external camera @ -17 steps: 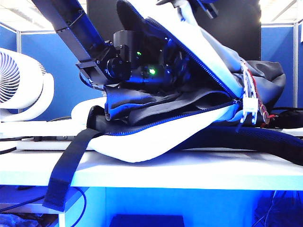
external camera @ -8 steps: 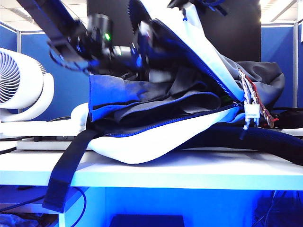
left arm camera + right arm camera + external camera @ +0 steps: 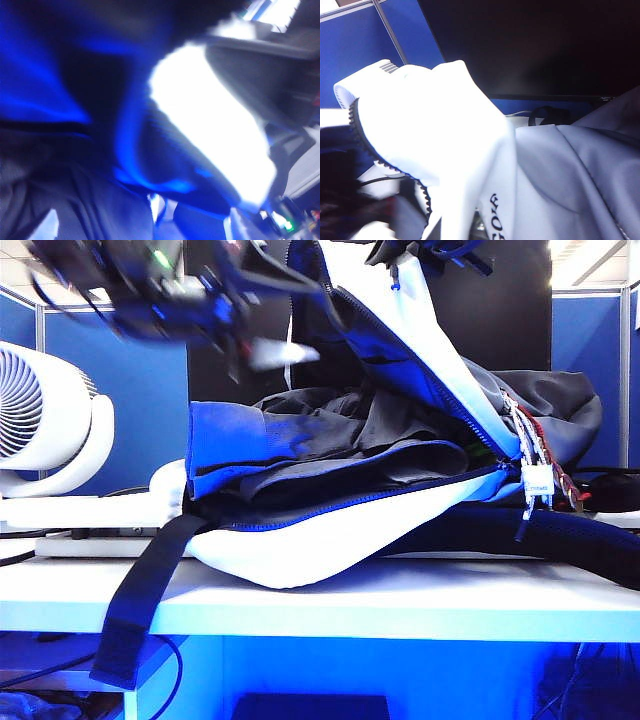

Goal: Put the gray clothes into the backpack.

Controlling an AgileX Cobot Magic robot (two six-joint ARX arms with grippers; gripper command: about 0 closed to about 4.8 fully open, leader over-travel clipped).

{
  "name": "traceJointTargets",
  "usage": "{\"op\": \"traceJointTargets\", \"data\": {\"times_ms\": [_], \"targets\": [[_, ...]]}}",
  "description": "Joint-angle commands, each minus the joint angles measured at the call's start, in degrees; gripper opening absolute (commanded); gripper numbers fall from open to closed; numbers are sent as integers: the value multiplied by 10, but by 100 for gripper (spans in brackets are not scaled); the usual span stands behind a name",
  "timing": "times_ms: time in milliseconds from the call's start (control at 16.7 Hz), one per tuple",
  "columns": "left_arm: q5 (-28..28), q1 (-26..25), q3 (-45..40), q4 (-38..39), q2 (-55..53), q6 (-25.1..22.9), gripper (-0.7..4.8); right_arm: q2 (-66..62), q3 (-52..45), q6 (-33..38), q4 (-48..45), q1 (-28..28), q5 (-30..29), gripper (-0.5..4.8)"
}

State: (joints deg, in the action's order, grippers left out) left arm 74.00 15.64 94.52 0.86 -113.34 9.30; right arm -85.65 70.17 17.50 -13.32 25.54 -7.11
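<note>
A white desk (image 3: 400,615) holds the big white backpack (image 3: 330,540). Blue walls stand behind, and a white fan (image 3: 45,430) sits far left. The gray clothes (image 3: 330,445) lie inside the backpack's open mouth, blue part at the left. The left claw (image 3: 262,345) hangs above them, blurry, wide open and empty. The right claw (image 3: 425,250) is cut off at the top, closed on the backpack's raised flap.

One backpack (image 3: 330,540), one gray clothes (image 3: 300,445), one fan (image 3: 40,430), two claws.
</note>
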Motion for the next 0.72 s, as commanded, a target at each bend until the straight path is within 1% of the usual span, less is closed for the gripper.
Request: {"op": "traceJointTargets", "data": {"times_ms": [60, 120, 180, 240, 300, 360, 420, 480, 540, 600, 720], "targets": [[-13, -27, 4, 170, 66, -154, 479, -3, 4, -1, 9, 0, -10, -6], [-36, -38, 4, 227, 94, -209, 479, -8, 4, -2, 23, 2, -33, -6], [-66, -52, 4, 279, 126, -259, 479, -17, 4, -2, 35, 3, -71, -6], [-105, -64, 4, 305, 155, -282, 410, -30, 4, -2, 42, 5, -103, -6], [-140, -79, 3, 309, 182, -279, 349, -46, 4, -2, 46, 8, -133, -6], [-151, -91, 3, 308, 202, -273, 251, -65, 4, -2, 46, 10, -169, -4], [-155, -95, 3, 309, 219, -273, 137, -84, 4, 3, 46, 12, -187, 81], [-158, -98, 3, 310, 235, -275, 41, -95, 4, 15, 50, 16, -185, 330], [-161, -98, 3, 308, 245, -283, -7, -98, 4, 25, 52, 16, -185, 479], [-165, -98, 3, 306, 252, -290, -6, -96, 4, 28, 50, 16, -189, 479], [-191, -100, 3, 311, 264, -290, -6, -68, 4, 30, 68, 15, -195, 479]]}}
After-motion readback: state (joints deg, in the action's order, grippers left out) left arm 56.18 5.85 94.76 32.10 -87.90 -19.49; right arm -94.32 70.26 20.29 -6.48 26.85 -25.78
